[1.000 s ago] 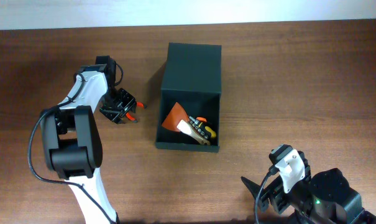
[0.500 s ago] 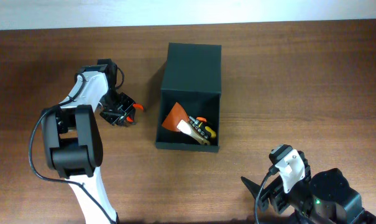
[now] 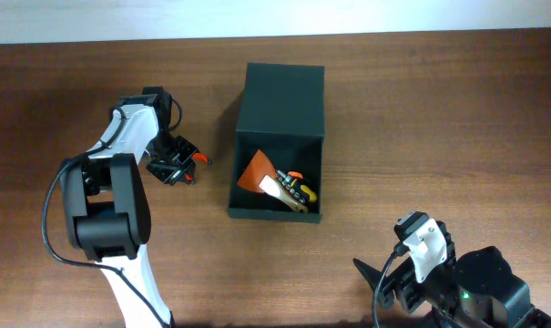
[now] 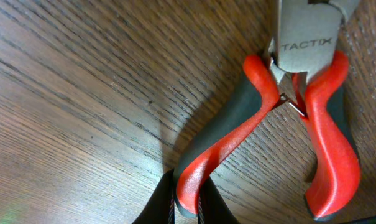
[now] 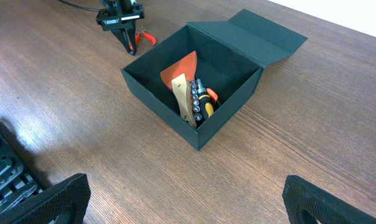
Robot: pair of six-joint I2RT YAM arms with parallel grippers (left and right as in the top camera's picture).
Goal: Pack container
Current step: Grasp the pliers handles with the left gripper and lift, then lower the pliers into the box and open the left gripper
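We locate the container point(image 3: 276, 215) at the centre of the wooden table point(image 3: 439, 109). It is a dark green rectangular box, and its flap lid point(image 3: 284, 96) is folded back flat toward 12 o'clock, leaving the compartment open.

Inside we see:
- an orange scraper blade point(image 5: 181, 70) with a pale wooden handle point(image 5: 183, 99), lying toward the 6 o'clock wall;
- a row of silver bits point(image 5: 195, 102) just beside the handle;
- a tool with a yellow and black handle point(image 5: 206, 102) at the 4 o'clock corner.

At 9 o'clock from the container, near it but apart, the left gripper point(image 3: 177, 170) points down at the pliers point(image 4: 237, 143) lying on the table. In the left wrist view its fingers point(image 4: 158, 204) are nearly together and pinch the end of one red and grey handle. The head is marked TACTIX.

At 5 o'clock, well apart from the container, we find the right gripper point(image 5: 184, 186). Its fingers point(image 5: 51, 199) are spread wide, with only bare table between them.
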